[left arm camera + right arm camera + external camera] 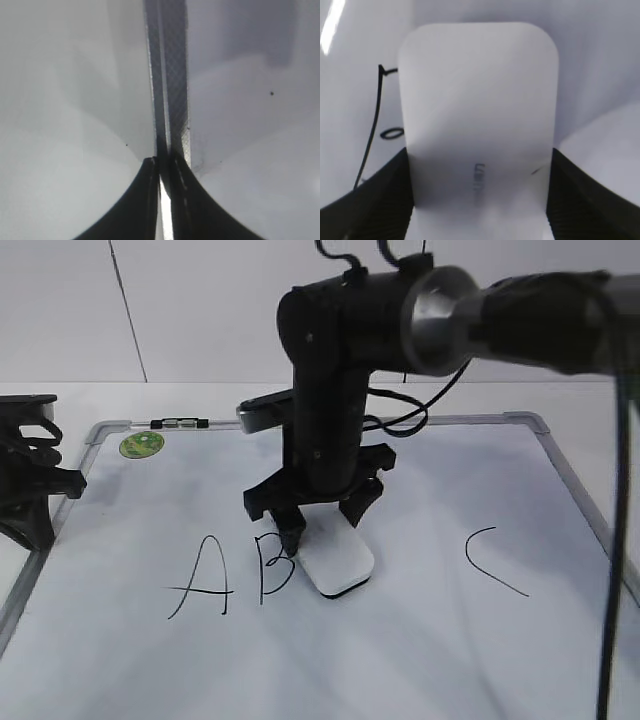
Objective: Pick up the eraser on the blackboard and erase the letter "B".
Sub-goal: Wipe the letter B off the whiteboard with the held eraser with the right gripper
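The white eraser lies flat on the blackboard, just right of the black letter "B". My right gripper points down over it, one finger on each long side, shut on the eraser. In the right wrist view the eraser fills the space between the fingers, and strokes of the "B" show at its left. My left gripper rests shut and empty at the board's left edge; the left wrist view shows its closed fingers over the metal frame.
A black "A" is left of the "B" and a curved "C" is at the right. A round green sticker sits at the board's far left corner. The right arm's cable hangs along the right edge.
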`<control>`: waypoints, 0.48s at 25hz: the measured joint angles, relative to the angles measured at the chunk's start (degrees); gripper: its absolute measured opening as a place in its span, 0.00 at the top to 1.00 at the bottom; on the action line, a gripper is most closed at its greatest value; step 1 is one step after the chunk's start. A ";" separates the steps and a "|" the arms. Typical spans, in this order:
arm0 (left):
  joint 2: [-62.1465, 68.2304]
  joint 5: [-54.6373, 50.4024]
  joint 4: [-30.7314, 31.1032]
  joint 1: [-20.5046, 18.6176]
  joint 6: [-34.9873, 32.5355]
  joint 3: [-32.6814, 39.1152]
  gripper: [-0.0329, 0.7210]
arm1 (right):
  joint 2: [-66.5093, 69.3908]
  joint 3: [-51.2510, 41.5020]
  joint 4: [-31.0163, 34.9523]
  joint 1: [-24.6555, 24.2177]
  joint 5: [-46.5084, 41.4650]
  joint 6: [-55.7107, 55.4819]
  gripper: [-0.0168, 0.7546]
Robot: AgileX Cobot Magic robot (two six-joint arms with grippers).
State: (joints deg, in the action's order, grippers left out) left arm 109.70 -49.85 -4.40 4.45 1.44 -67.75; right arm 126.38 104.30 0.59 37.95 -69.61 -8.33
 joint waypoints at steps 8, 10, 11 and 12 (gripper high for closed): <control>0.00 0.00 0.00 0.00 0.00 0.00 0.93 | 4.20 5.85 -1.99 2.13 -2.72 -0.25 0.26; 0.00 0.00 0.00 0.00 0.00 0.00 0.93 | 4.31 5.99 -2.25 2.84 -2.34 -0.25 0.26; 0.00 0.00 0.00 0.00 0.00 0.00 0.93 | 4.31 6.12 -2.34 3.21 -2.28 -0.25 0.26; 0.00 0.00 0.00 0.00 0.00 0.00 0.93 | 4.31 6.12 -2.34 3.44 -2.12 -0.25 0.26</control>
State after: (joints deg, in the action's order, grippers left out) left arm 109.70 -49.85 -4.40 4.45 1.44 -67.75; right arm 130.69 110.42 -1.75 41.38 -71.74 -8.58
